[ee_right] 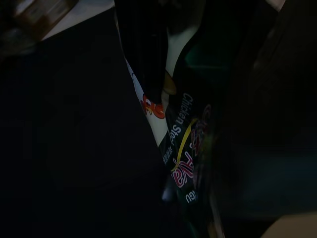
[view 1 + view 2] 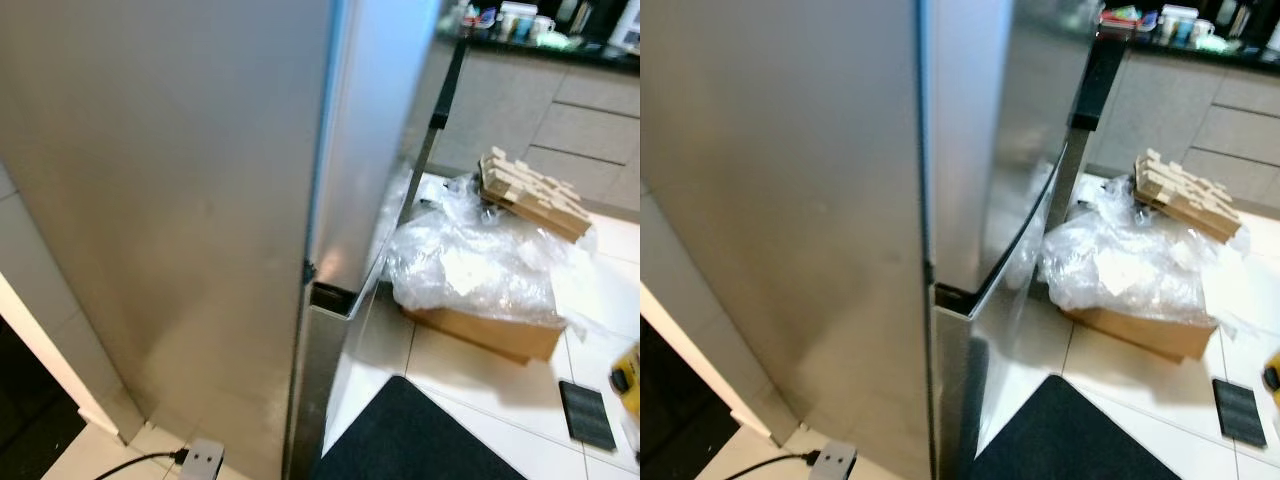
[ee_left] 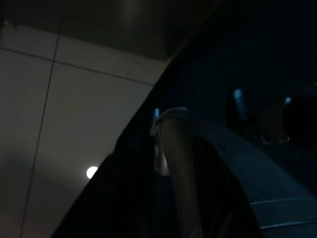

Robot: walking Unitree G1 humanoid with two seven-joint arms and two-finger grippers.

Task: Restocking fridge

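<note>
— Right tool (image 1: 168, 148), what's it doing?
— Its wrist view is very dark, but a carton printed "Chicken Stock" (image 1: 181, 144) sits right against the black fingers (image 1: 143, 44), so I judge it clenched on that carton, hanging low over the dark mat (image 2: 400, 440)

— And the left tool (image 3: 168, 163)?
— Idle in the shade above pale floor tiles (image 3: 74, 124). Whether it is released or clenched I cannot tell

— Where's the fridge?
— The steel fridge (image 2: 180, 200) takes the left and centre of the head views, seen from its side corner, doors apparently closed, with the end of the black worktop upper right of centre. The carton is probably carried low until a door is opened

— Anything nearby?
— A cardboard box (image 2: 490, 330) under crumpled clear plastic (image 2: 470, 260) lies on the floor right of centre, perhaps the supply to restock from. On top of it rests a piece of folded cardboard packaging, and a worktop (image 2: 560, 45) with cups runs across the upper right
</note>
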